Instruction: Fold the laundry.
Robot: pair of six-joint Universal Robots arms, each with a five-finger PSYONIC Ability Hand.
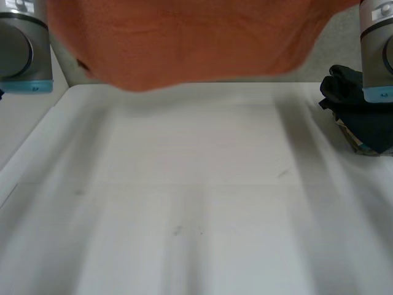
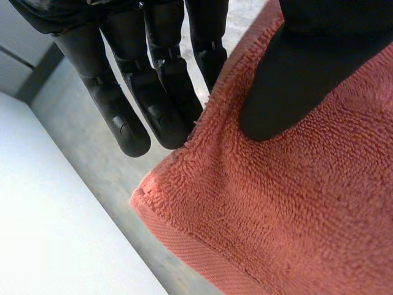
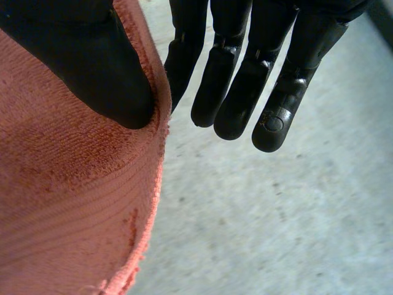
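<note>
An orange towel (image 1: 184, 43) hangs in the air over the far part of the white table (image 1: 196, 203), its lower edge just above the table's back. In the left wrist view my left hand (image 2: 307, 74) pinches the towel (image 2: 295, 215) close to a corner, thumb on the near face and straight fingers (image 2: 153, 104) behind the edge. In the right wrist view my right hand (image 3: 92, 67) presses its thumb on the towel (image 3: 61, 203) at a hemmed edge, with its fingers (image 3: 245, 86) straight just past that edge.
A heap of dark clothes (image 1: 359, 117) lies at the table's far right, beside my right arm (image 1: 377, 49). My left arm (image 1: 21, 49) stands at the far left. Grey floor (image 3: 295, 215) shows beyond the table's edge.
</note>
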